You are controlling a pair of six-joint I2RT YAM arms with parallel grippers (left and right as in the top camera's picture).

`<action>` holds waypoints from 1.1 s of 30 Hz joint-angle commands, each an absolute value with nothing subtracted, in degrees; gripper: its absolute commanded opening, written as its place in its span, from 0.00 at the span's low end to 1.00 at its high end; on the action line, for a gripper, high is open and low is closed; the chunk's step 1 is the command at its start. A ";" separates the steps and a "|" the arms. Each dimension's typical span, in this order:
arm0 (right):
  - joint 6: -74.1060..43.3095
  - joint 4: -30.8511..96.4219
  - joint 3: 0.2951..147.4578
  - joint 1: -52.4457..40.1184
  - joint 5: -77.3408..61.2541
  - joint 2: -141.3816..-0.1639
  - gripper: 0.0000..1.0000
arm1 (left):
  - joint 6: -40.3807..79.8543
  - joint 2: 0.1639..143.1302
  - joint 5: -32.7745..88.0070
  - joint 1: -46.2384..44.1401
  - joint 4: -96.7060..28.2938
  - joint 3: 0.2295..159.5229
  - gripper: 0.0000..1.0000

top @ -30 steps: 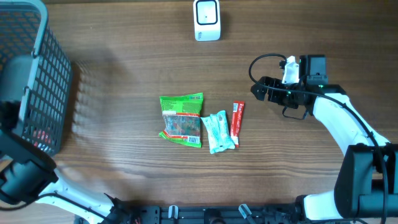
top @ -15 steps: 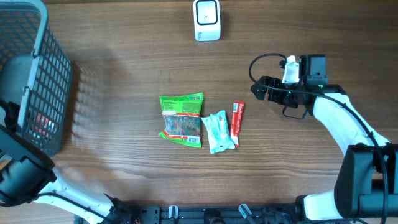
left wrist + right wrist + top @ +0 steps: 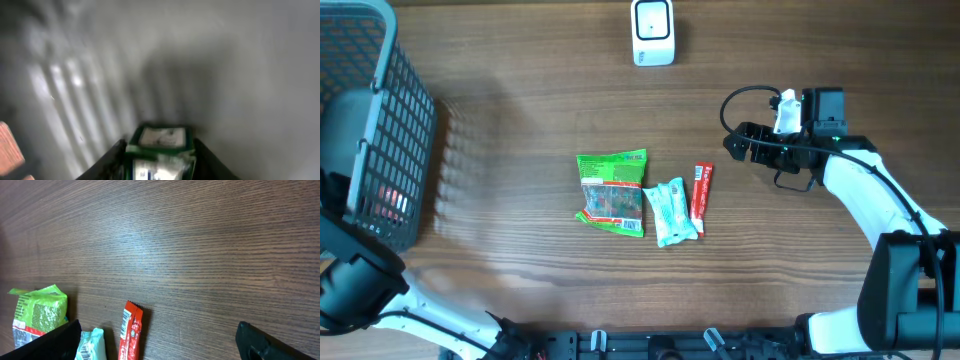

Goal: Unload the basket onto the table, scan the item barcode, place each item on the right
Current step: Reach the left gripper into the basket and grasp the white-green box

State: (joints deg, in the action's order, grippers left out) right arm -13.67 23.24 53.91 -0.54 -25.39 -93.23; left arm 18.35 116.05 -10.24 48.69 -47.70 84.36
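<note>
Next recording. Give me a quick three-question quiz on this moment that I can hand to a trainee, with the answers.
1. True or false: the right gripper is open, with nothing between its fingers.
2. Which item lies between the green packet and the red bar? A) a white box B) the pale teal packet C) a bottle
3. In the left wrist view, what sits between the fingers of the left gripper?

Key: 1 true. 2 B. 3 a green-and-white packet.
</note>
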 commanded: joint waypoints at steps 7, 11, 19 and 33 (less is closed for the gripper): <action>-14.13 23.14 55.05 -0.51 -24.84 -92.38 1.00 | 20.78 116.27 -5.10 52.31 -45.87 85.14 0.40; -14.11 23.14 55.05 -0.51 -24.84 -92.38 1.00 | 20.88 116.27 -2.98 52.29 -49.71 85.14 0.44; -14.13 23.14 55.05 -0.51 -24.82 -92.38 1.00 | 21.43 115.28 -0.89 52.31 -50.57 87.81 0.21; -14.11 23.11 55.05 -0.51 -24.82 -92.38 1.00 | 17.15 94.48 34.92 43.20 -69.84 109.51 0.27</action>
State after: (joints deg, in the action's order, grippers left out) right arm -13.67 23.27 53.91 -0.54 -25.39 -93.23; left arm 20.53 95.29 20.99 48.03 -67.46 109.14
